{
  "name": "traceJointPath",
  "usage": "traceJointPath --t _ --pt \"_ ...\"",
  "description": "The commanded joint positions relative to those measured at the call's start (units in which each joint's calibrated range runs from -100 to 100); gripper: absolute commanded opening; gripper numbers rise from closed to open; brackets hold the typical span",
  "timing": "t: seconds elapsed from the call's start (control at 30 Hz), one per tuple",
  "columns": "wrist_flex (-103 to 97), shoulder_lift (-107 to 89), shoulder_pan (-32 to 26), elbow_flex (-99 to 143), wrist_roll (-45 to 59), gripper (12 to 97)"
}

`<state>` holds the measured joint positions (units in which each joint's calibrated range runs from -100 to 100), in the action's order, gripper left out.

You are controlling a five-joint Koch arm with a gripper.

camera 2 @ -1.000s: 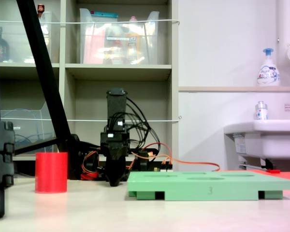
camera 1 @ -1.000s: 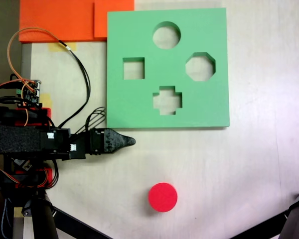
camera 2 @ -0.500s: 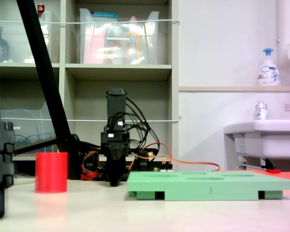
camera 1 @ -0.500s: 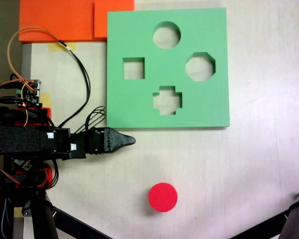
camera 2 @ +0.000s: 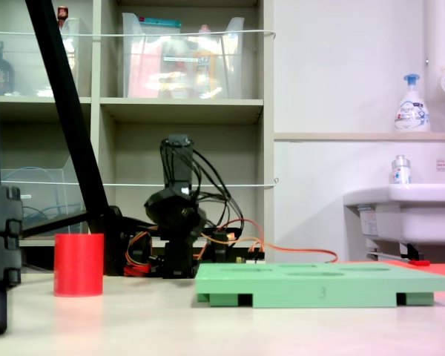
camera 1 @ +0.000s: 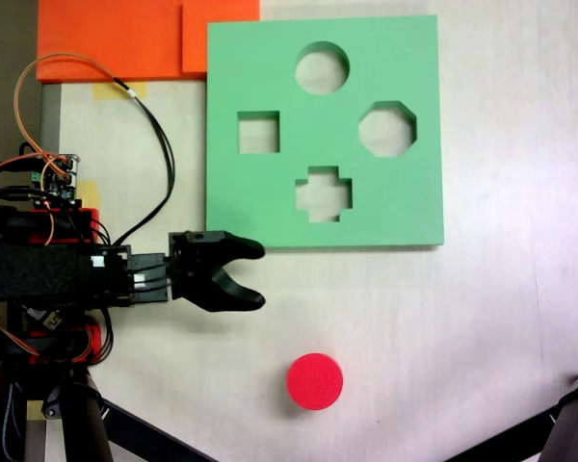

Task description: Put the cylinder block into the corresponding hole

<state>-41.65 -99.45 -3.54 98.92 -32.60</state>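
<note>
Seen from above, the fingers point(camera 1: 257, 275) are spread apart and empty; the cylinder block point(camera 1: 315, 381) stands on the bench point(camera 1: 482, 318) below-right of them, apart; the corresponding hole point(camera 1: 322, 67) lies far above

The green board point(camera 1: 270, 207) looks like matt foam with clean-cut edges, and the red cylinder point(camera 1: 315, 381) has the same soft, dull foam finish. The orange slabs point(camera 1: 125, 38) behind the board look like matt foam too. The table point(camera 1: 482, 337) is a smooth, pale surface with a faint sheen. The gripper point(camera 1: 256, 275) is black plastic, slightly glossy. In a fixed view the sink point(camera 2: 404, 211) looks like glossy white ceramic, and the soap bottle point(camera 2: 411, 104) is shiny plastic.
</note>
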Motion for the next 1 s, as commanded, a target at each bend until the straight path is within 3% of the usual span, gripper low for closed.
traceJointPath --t 0.0,0.27,0.47,0.6,0.77,0.97 --pt "-9.04 -0.55 -0.63 1.08 -8.94 51.9" --pt "-9.72 -0.55 -0.68 1.08 -17.53 50.9" --pt "-11.64 0.85 -0.49 1.08 -16.95 67.9" --pt "-24.64 17.19 0.29 1.08 -15.82 76.8" --pt "-57.38 50.85 1.17 1.08 -14.51 77.7" --pt "-58.35 60.07 3.17 -1.81 -14.99 77.9"
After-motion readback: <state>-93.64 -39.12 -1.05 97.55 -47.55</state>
